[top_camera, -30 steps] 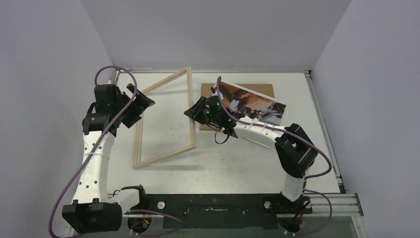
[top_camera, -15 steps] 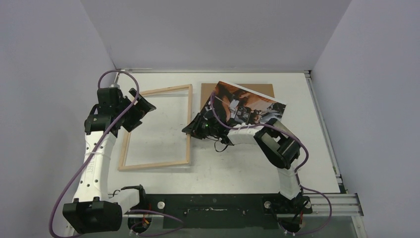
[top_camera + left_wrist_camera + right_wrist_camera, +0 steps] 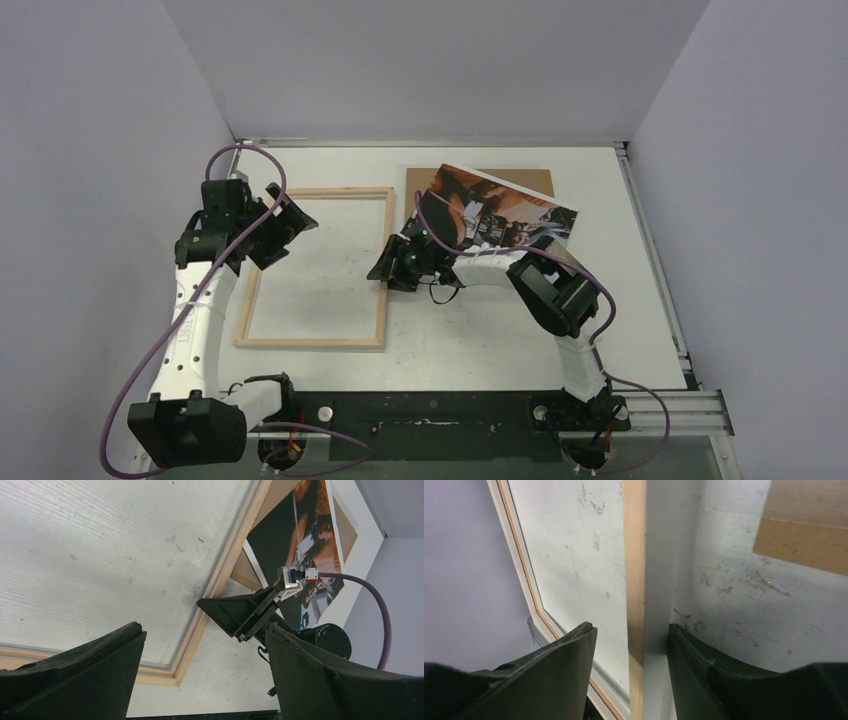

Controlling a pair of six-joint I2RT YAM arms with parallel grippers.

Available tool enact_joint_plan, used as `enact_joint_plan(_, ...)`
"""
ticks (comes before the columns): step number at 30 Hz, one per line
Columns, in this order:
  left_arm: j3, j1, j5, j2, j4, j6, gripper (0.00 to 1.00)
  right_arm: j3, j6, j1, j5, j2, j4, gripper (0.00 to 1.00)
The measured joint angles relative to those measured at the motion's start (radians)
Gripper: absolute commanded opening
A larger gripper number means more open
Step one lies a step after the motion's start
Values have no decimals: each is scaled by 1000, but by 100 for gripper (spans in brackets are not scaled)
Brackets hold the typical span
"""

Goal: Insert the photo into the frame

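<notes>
Photo [image 3: 500,210]: lies face up at the far right-centre of the table [image 3: 470,330], resting on the brown backing board [image 3: 535,180], outside the frame.
Photo, long axis: runs roughly left to right and is skewed, with its left end farther back than its right.
Frame [image 3: 315,341]: lies flat on the table, left of centre, bare-wood back up. It sits just beside the photo's left edge, and the two do not touch.
Frame, long axis: runs near to far, so it appears crossed with the photo's. By judgement, the print needs turning as well as shifting left.
Right gripper [image 3: 631,630]: sits at the middle of the frame's right rail, one finger on each side. The jaws are parted, with a gap showing on the opening side, so they are not clamped on the wood.
Bearing from right jaws: the photo lies to the right and farther back, behind the fingertips, which point left toward the frame.
Left gripper [image 3: 285,225]: is over the frame's far left corner with its jaws spread wide and nothing between them. It is well apart from the photo, with the whole frame in between.
Nearer arm: the right.
Coming move, as judged: the right arm clears the rail and swings back to the photo's near-left edge. Lifting that edge off the board looks to be the hard part.
</notes>
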Motion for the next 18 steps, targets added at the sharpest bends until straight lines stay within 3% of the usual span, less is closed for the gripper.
enact_joint_plan(14, 0, 0, 24, 30, -18, 76, 90, 168, -173, 7, 70, 0, -351, 62)
enact_joint_plan(18, 3, 0, 25, 37, -29, 113, 97, 229, -261, 6, 130, -5, -461, 62)
